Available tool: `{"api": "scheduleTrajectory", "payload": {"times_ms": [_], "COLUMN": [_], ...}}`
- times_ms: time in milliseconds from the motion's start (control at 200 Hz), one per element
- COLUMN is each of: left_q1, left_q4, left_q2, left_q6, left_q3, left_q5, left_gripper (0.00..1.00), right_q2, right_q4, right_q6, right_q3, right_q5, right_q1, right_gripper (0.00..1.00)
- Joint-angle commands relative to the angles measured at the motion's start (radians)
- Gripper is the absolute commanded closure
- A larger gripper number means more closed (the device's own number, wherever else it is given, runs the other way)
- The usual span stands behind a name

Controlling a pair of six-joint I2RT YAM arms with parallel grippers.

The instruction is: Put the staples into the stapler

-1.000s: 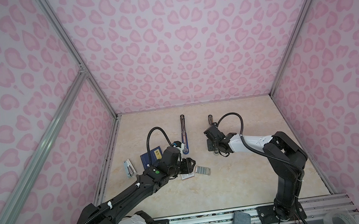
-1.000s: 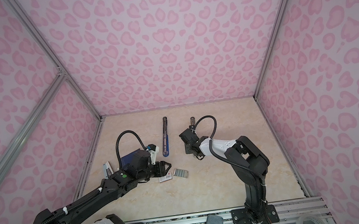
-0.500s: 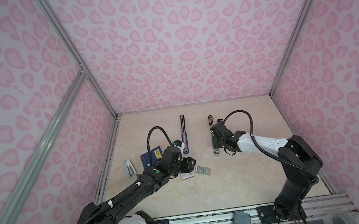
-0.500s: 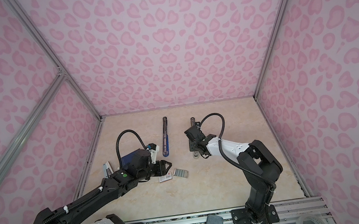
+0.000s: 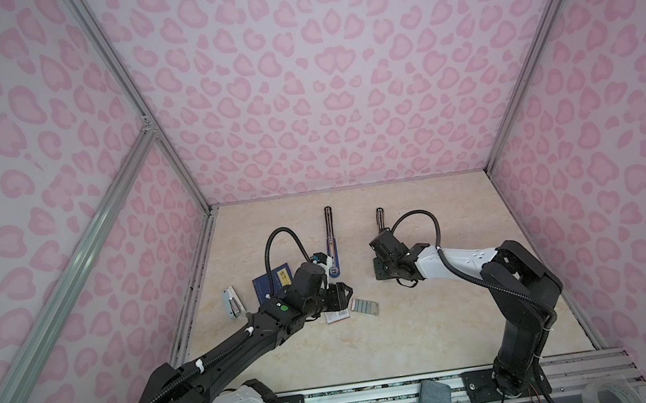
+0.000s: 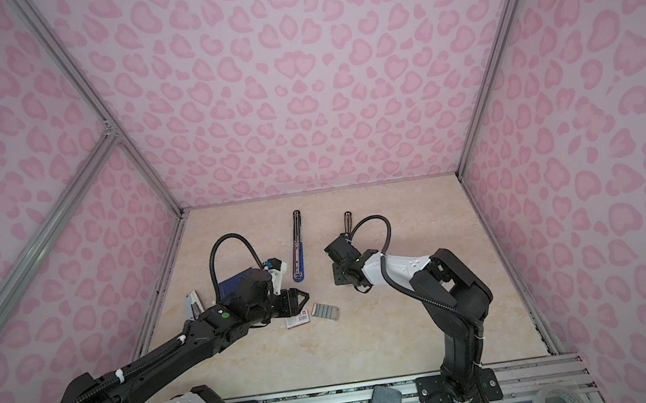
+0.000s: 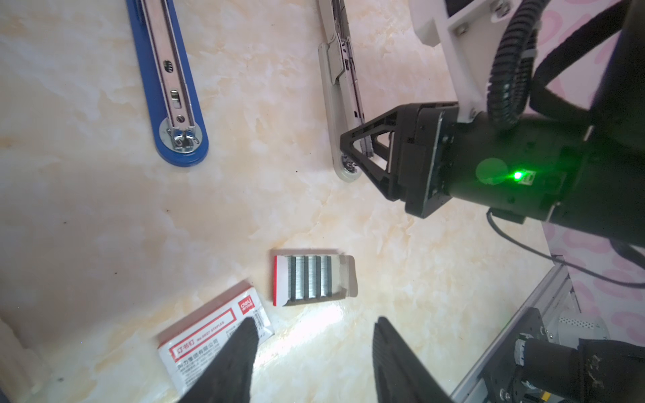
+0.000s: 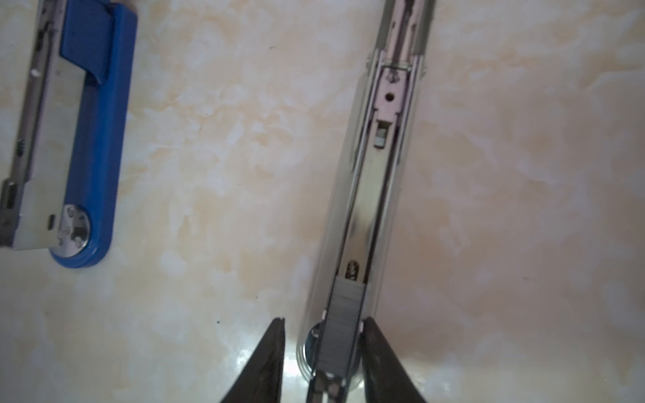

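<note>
Staples [image 8: 343,314] seated in stapler [image 8: 380,195], between fingers [image 8: 380,359] of half-open right hand [image 8: 324,321], nothing gripped. Left hand [image 7: 314,319] open, empty, over box [image 7: 202,331].

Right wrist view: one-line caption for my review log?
Right gripper open astride the pale stapler, a staple strip lying in its magazine; blue stapler alongside.

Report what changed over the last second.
The right hand moved to the right at the opened pale grey stapler, then drew back to about where it began. Its jaws now stand apart on either side of the grey staple strip lying in the channel. Unchanged: the left hand, the pale tray of staples, the white red-labelled box, the blue stapler.
</note>
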Motion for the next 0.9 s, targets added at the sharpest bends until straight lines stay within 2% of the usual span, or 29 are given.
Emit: {"api": "scheduleTrajectory", "payload": {"times_ms": [0,200,425,590,895], "left_q1": [-0.001,0.001,0.002,0.002,-0.001], "left_q4": [0.001,-0.027,-0.041,-0.041,-0.082], "left_q2": [-0.011,-0.017,0.07,0.228,0.635], "left_q6": [-0.007,-0.002,0.038,0.097,0.208], "left_q3": [0.001,0.033,0.127,0.264,0.608], "left_q5": [-0.037,-0.093,-0.098,-0.081,-0.055], "left_gripper": [0.44,0.4,0.32,0.29,0.3], "right_q2": [0.022,0.02,-0.181,-0.377,-0.711], "right_q4": [0.043,0.136,0.195,0.18,0.152], "right_q6": [0.018,-0.026,-0.022,0.0,0.035], "right_q3": [0.02,0.021,-0.141,-0.301,-0.55], "right_q5": [-0.04,-0.097,-0.073,-0.051,-0.028], "right_q1": [0.038,0.082,0.05,-0.022,-0.154], "right_gripper": [0.63,0.62,0.6,0.55,0.52]}}
